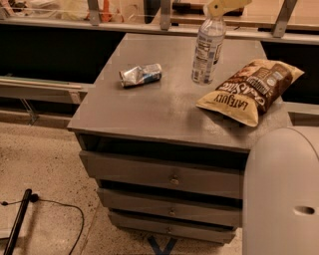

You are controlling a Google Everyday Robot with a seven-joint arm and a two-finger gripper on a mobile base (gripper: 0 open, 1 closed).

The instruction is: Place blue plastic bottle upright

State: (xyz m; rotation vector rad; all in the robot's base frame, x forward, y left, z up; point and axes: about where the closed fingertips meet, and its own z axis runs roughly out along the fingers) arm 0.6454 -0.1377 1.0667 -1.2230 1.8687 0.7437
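Presently on record, by item: gripper (pixel 225 7), tan, at the 1 o'clock edge of view, directly at 12 o'clock of the bottle, clamped over the bottle's top, cap hidden inside the grasp; bottle (pixel 206 50), clear pale-bluish plastic with a light label, held nearly upright, top leaning slightly toward 1 o'clock, base low over the cabinet top (pixel 149 112), just toward 3 o'clock of its centre, contact between base and surface impossible to tell; can (pixel 140 75), crushed, silver-blue, lying on its side at 9 o'clock of the bottle, well apart from it, in the 10 o'clock part of the cabinet top; chip bag (pixel 251 89), brown and yellow, lying flat at 4 o'clock of the bottle's base, near it, far corner reaching past the 3 o'clock edge of the cabinet top; drawers (pixel 164 175), three, grey, stacked below the cabinet top at 6 o'clock, each with a small knob at mid-front, dark gaps between them; robot body (pixel 281 194), pale rounded shell filling the 5 o'clock corner of view, in front of the cabinet's near right corner; floor (pixel 45 159), speckled, at 7 o'clock, with a thin dark cable (pixel 65 208) lying on it; rail (pixel 99 25), metal with upright posts, along the 12 o'clock side behind the cabinet.
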